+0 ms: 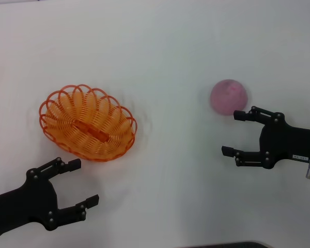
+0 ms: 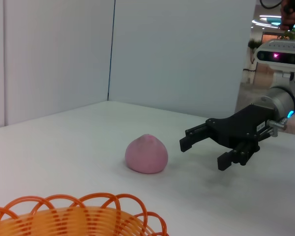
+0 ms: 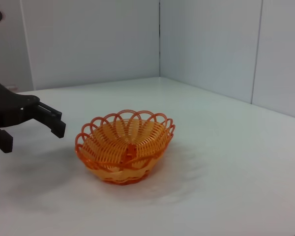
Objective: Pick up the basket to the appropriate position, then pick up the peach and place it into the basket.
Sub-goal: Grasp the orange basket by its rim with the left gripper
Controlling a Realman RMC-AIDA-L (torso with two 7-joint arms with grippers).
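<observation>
The table (image 1: 170, 46) bears the basket (image 1: 88, 123), just ahead of the spread, empty left gripper (image 1: 78, 183). The spread right gripper (image 1: 233, 133) holds nothing; the peach (image 1: 229, 96) sits just beside its far finger.

Left gripper (image 1: 82, 183), lower left of the head view: matte black, two angular fingers with squared tips, small round screws along the linkages. Right gripper (image 1: 233, 133), at right: same black build, with a small white label and a silver fitting (at the far right edge). Left wrist view: grey cylindrical forearm, cyan light, white camera housing.
</observation>
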